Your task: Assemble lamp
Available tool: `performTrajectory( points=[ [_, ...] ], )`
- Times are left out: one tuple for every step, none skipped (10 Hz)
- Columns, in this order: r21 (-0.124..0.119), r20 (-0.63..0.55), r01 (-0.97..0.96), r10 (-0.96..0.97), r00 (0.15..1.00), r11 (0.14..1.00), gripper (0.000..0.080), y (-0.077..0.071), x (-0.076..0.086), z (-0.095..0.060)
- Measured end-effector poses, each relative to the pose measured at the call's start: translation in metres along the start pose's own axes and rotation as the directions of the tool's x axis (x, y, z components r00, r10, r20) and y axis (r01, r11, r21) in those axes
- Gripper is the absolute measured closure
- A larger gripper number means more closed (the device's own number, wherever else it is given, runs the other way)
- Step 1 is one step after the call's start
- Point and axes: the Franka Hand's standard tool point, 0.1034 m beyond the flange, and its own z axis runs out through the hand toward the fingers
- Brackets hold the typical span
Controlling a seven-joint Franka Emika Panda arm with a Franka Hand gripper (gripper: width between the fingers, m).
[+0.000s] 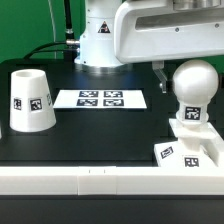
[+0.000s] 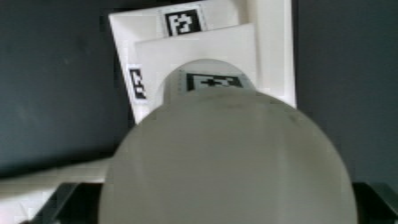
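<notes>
The bulb (image 1: 192, 84) is standing at the exterior view's right. It is a smooth, matte white plastic globe on a short stem. Its long axis is running upright, with the round end pointing up and the stem pointing down into the base (image 1: 190, 150). The base is lying flat under it near the lower right of the frame. It is a white square slab showing black-and-white square markers along its near edge.

In the wrist view the globe (image 2: 222, 150) is filling most of the picture, with the base (image 2: 196, 45) showing beyond it. The dark fingers (image 2: 63, 205) are sitting on either side of the globe. They are pressing on it.

The shade (image 1: 30, 100) is resting well apart at the exterior view's left. It is a white tapered cup with its narrow end pointing up and its wide mouth lying on the black matte surface (image 1: 100, 135). Several markers are facing the camera. The marker board (image 1: 100, 98) is lying flat between the shade and the bulb.
</notes>
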Motion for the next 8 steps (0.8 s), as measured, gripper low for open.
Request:
performTrajectory(
  points=[
    [0.000, 0.000, -0.070, 0.070, 0.998, 0.998, 0.0223, 0.0005, 0.0001, 0.0000],
    [0.002, -0.001, -0.180, 0.180, 0.984, 0.984, 0.0223, 0.0015, 0.0006, 0.0000],
    [0.008, -0.003, -0.266, 0.266, 0.964, 0.964, 0.0223, 0.0022, 0.0009, 0.0002],
    [0.018, -0.009, -0.339, 0.339, 0.941, 0.941, 0.0223, 0.0031, 0.0013, 0.0011],
    [0.030, -0.008, -0.470, 0.470, 0.883, 0.882, 0.0223, 0.0028, -0.0004, 0.0017],
    [0.041, -0.005, -0.563, 0.563, 0.826, 0.826, 0.0223, 0.0034, -0.0022, 0.0027],
    [0.047, 0.005, -0.611, 0.611, 0.791, 0.790, 0.0223, 0.0037, -0.0021, 0.0028],
    [0.052, 0.019, -0.665, 0.665, 0.746, 0.745, 0.0223, 0.0039, -0.0024, 0.0030]
  ],
)
